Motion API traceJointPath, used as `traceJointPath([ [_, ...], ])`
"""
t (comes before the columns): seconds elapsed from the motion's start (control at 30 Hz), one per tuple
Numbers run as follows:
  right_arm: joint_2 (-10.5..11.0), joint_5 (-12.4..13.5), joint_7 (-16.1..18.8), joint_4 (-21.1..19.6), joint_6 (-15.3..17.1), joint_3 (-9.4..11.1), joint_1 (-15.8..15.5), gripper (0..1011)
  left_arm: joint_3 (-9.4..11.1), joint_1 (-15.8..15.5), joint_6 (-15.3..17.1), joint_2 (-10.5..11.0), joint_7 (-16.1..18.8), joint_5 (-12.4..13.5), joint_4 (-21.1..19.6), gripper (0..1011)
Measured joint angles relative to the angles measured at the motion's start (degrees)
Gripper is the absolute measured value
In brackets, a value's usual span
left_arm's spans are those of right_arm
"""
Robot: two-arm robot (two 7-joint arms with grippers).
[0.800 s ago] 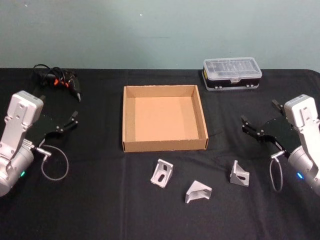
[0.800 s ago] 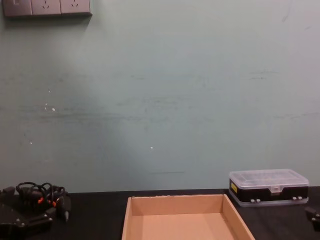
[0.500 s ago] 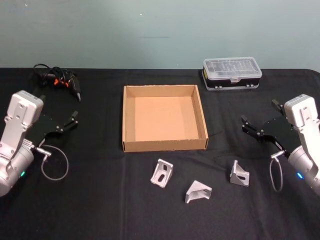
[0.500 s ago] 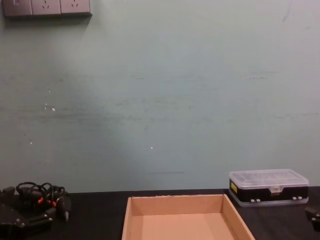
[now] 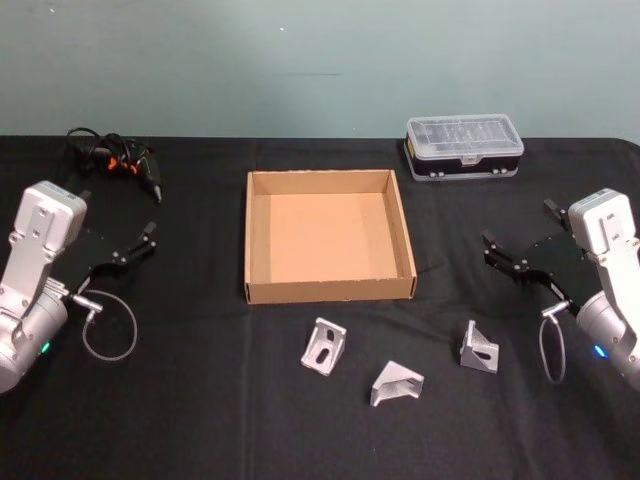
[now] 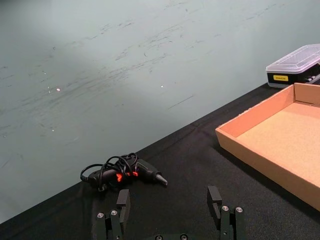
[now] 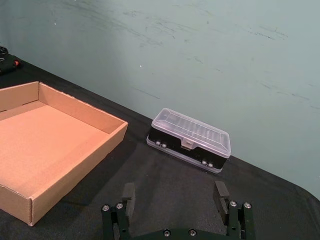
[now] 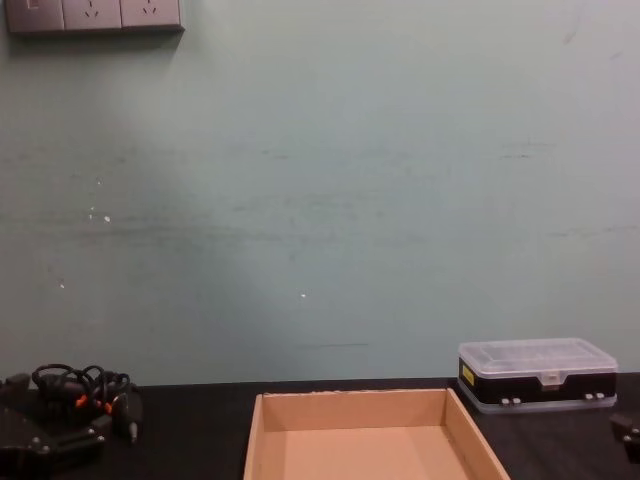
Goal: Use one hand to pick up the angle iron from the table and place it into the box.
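Three silver angle irons lie on the black table (image 5: 200,400) in front of the box: one (image 5: 324,346) at the left, one (image 5: 396,383) in the middle, one (image 5: 479,346) at the right. The tan cardboard box (image 5: 328,236) (image 8: 370,440) (image 6: 280,142) (image 7: 55,145) sits open and empty at the centre. My left gripper (image 5: 118,236) (image 6: 171,205) hovers open over the table's left side, well clear of the box. My right gripper (image 5: 520,240) (image 7: 175,197) hovers open at the right, behind the rightmost angle iron.
A black case with a clear lid (image 5: 464,146) (image 8: 537,374) (image 7: 190,140) stands at the back right. A black tool with a coiled cable (image 5: 115,163) (image 6: 125,172) (image 8: 85,395) lies at the back left. A green wall rises behind the table.
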Motion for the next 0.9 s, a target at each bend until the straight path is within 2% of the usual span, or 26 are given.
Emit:
traceJointPath([
  [0.9,-0.1,0.0,0.3,0.0,-0.6,0.2,-0.2,1000,0.0,0.0,0.0,0.0,0.0,0.0,0.0,1011],
])
